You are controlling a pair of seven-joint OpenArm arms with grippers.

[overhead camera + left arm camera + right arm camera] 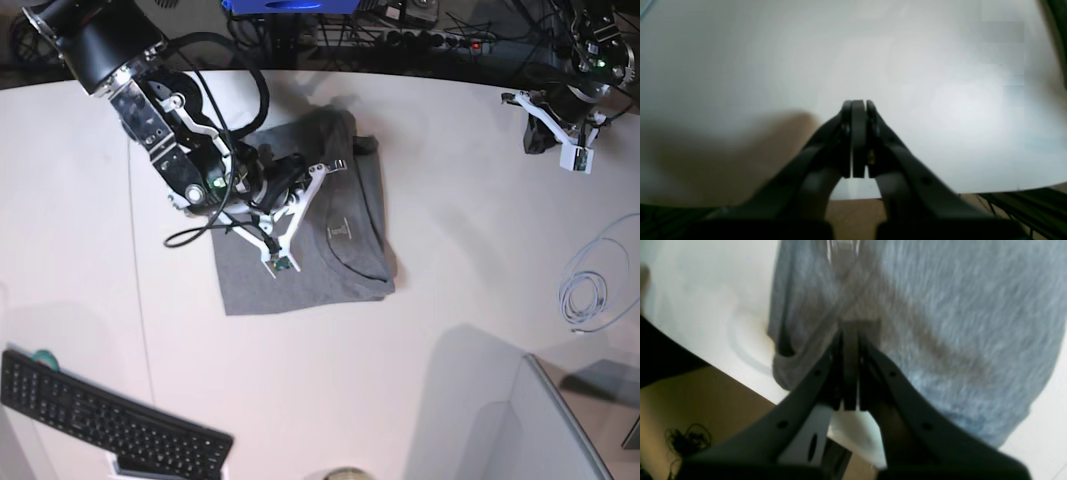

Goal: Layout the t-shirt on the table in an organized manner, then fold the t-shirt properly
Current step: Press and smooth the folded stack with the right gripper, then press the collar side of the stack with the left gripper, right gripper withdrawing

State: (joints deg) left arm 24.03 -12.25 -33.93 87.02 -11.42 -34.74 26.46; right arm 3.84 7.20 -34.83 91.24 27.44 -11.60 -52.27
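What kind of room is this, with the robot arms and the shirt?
Probably a robotics lab or workshop. A big white table holds a grey t-shirt for folding practice, a black keyboard sits at one corner, and cables and a power strip run behind it.

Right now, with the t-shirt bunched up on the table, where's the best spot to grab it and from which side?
Probably the t-shirt's lower hem corner nearest the keyboard, approached from the bare table side. That corner lies flat and exposed, while the far edge is folded over itself and the right gripper, shut, hangs over the middle. Pinching a single flat layer there should let it be pulled straight.
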